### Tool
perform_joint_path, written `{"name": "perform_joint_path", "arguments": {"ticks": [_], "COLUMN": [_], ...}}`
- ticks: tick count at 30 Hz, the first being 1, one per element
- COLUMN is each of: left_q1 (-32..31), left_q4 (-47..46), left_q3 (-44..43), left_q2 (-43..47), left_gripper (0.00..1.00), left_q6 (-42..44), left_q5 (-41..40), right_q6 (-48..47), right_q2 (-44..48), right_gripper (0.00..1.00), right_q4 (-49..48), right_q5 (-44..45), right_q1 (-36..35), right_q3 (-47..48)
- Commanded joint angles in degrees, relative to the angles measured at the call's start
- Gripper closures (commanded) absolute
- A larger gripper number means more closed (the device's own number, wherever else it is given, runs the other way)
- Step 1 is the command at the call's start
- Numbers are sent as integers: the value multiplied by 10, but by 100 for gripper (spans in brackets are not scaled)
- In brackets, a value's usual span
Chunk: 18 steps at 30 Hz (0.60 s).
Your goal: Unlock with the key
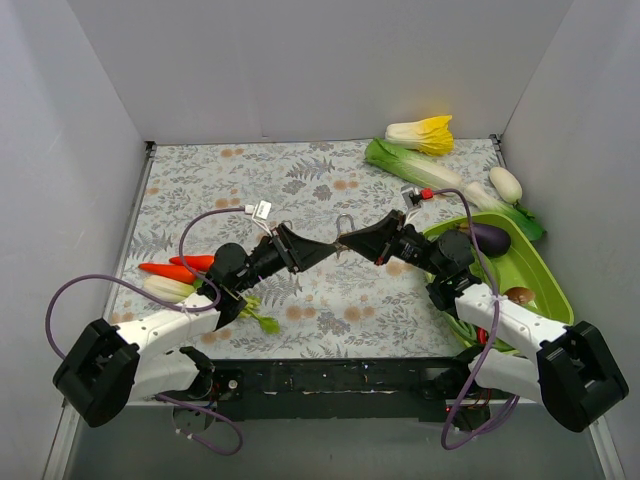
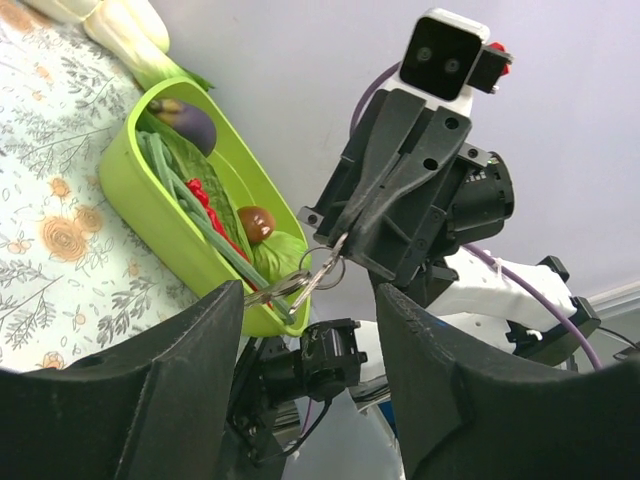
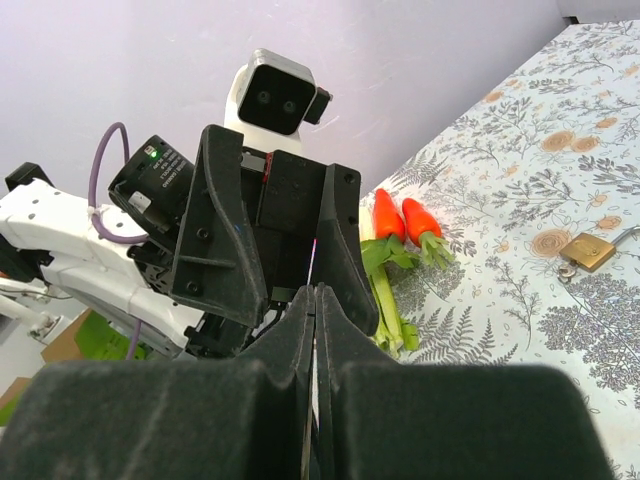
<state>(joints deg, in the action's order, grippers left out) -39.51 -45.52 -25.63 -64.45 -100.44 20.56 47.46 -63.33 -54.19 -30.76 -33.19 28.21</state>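
The silver keys on their ring [image 2: 292, 284] hang from my right gripper [image 2: 338, 240], which is shut on one key. In the right wrist view only a thin metal edge shows between the closed fingers of the right gripper [image 3: 315, 292]. My left gripper [image 2: 310, 300] is open, its fingers [image 2: 200, 360] wide apart on either side of the hanging keys. In the top view the left gripper [image 1: 322, 250] and right gripper [image 1: 344, 243] meet tip to tip above the middle of the table. A brass padlock [image 3: 588, 251] lies on the table; a silver shackle [image 1: 345, 222] shows just behind the grippers.
A green tray [image 1: 548, 275] of toy vegetables stands at the right, and it also shows in the left wrist view [image 2: 120, 185]. Two carrots [image 1: 180, 268] and a green stalk [image 1: 262, 320] lie at the left. Cabbage [image 1: 420, 133] and leek lie at the back right. Grey walls enclose the table.
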Motion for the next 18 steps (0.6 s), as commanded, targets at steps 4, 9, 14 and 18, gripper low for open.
{"name": "perform_joint_path", "arguments": {"ticks": [4,9,14,18], "left_q1": [-7,-7,-7,-7], "left_q4": [-62,-75,-76,-71], "left_q3": [-3,0,1,0], "left_q2": [-17,-20,-20,-19], "left_gripper": [54,62,67,76], "left_q6": [-9,-12,-7,-3], "left_q5": [11,8,5,0], "right_q6": [28,31,32,33], "right_q2": [-13,-14,-17,-17], "right_gripper": [99,99,99,99], "right_q4": [-68,-74,-78,-78], "right_q5": [-2,-6,-13,-16], "right_q1": [-2,-2,-2,-1], "right_q3": [-7,-7,-10,-10]}}
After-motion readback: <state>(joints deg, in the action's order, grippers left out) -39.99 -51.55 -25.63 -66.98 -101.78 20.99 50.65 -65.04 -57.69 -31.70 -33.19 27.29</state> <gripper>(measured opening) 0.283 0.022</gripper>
